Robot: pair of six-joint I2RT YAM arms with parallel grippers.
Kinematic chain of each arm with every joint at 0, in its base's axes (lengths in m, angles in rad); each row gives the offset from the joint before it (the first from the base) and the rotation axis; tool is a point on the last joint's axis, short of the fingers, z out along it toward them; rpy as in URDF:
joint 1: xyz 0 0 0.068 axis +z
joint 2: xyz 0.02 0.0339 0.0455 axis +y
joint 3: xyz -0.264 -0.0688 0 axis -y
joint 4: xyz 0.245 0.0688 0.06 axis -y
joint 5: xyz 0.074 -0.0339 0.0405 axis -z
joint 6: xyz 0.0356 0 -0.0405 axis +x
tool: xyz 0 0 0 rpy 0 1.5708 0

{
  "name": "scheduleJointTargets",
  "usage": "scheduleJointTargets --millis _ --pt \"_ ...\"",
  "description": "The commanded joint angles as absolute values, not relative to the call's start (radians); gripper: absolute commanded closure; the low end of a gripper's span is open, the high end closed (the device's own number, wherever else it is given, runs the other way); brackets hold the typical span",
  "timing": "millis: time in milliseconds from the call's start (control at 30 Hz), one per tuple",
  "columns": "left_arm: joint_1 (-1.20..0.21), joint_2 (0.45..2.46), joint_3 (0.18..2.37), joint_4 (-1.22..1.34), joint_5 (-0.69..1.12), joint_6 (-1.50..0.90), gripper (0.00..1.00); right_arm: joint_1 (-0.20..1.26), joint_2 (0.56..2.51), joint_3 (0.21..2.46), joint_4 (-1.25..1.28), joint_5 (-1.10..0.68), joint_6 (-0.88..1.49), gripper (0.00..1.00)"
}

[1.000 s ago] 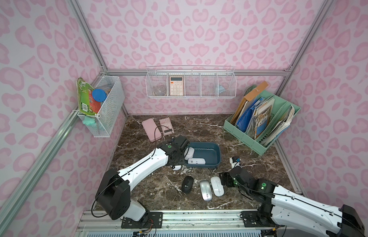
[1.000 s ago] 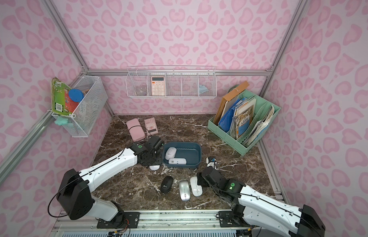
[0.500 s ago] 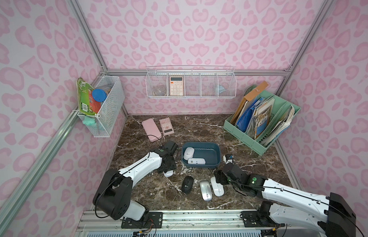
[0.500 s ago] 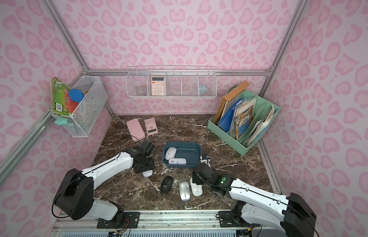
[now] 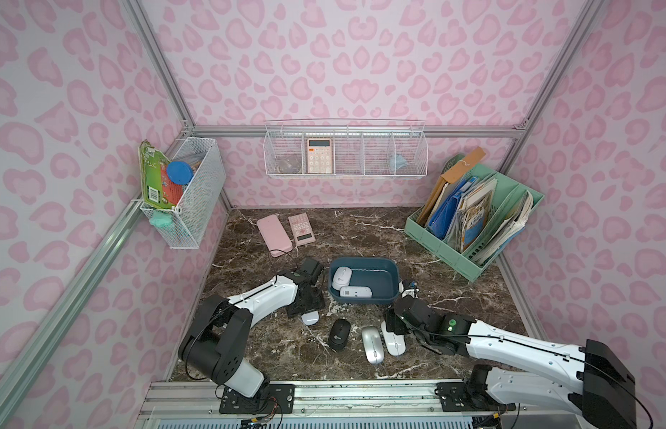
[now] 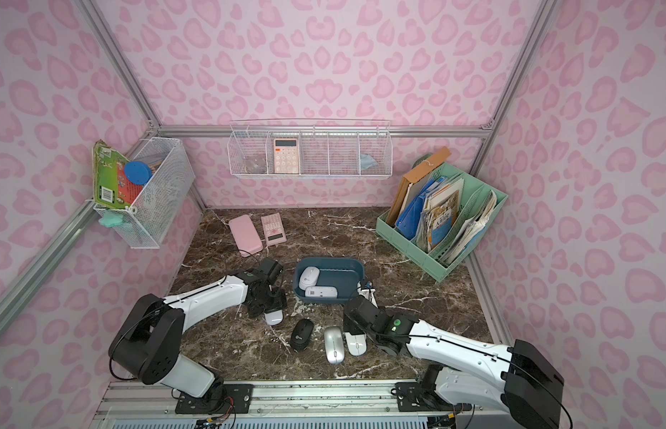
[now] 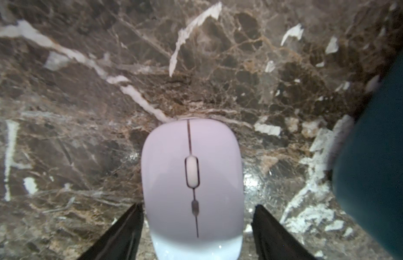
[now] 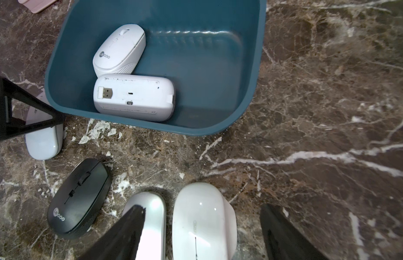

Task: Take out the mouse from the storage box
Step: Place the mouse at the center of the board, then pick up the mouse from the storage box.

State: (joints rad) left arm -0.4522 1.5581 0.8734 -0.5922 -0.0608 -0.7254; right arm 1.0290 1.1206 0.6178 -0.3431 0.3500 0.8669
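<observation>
A mouse [image 7: 192, 180] was just let go by the left pincer [image 7: 197, 205], now wide open and empty. Two mice [image 8: 119, 51] are left in the storage box [image 8: 196, 67].

"Lecoo" logo on white mouse [image 8: 119, 48] inside storage box [image 8: 252, 67]; same on black mouse [image 8: 80, 198].

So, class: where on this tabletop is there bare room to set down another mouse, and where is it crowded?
Free: between storage box and file rack; behind the box, from pink calculator to rack. Crowded: before the box, around black mouse, silver mouse and white mouse.
</observation>
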Motion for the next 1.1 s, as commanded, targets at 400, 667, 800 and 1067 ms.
scheduleJointTargets --millis 400,667,800,1067 --pt "-0.452 0.880 0.610 -0.650 -0.216 -0.707 0.07 0.962 1.388 0.877 -0.275 0.326 0.831 0.16" --pt "-0.456 0.562 0.496 -0.645 -0.254 -0.670 0.07 0.945 1.715 1.200 -0.378 0.299 0.803 0.15" --pt "-0.456 0.432 0.478 -0.675 -0.279 -0.670 0.06 0.941 1.874 1.352 -0.421 0.262 0.799 0.16" --pt "-0.480 0.375 0.464 -0.681 -0.299 -0.669 0.05 0.940 2.065 1.574 -0.470 0.230 0.788 0.19"
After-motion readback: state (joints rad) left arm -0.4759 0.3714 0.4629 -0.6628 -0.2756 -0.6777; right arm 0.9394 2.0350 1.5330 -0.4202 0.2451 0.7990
